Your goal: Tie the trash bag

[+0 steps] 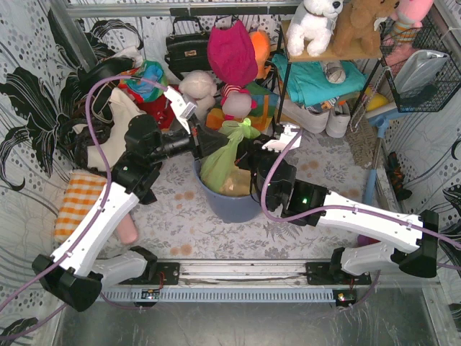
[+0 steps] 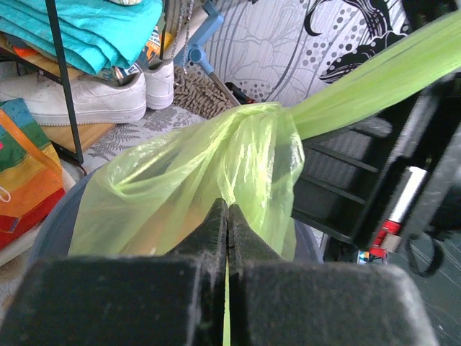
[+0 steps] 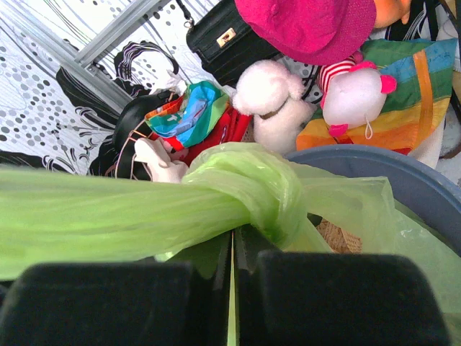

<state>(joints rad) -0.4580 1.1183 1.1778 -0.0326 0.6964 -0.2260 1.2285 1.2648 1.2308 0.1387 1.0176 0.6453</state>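
The left tool [image 2: 227,216] is pressed tight on thin green plastic of the trash bag [image 2: 180,180]. The right tool [image 3: 233,249] pinches it too. The knotted bag sits in the blue-grey bin [image 1: 234,205], with the tools at its 9 and 3 o'clock.

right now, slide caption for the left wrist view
Left jaws shut on the knotted trash bag, sitting in the bin.

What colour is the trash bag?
Light translucent green; the trash bag shows best in the left wrist view.
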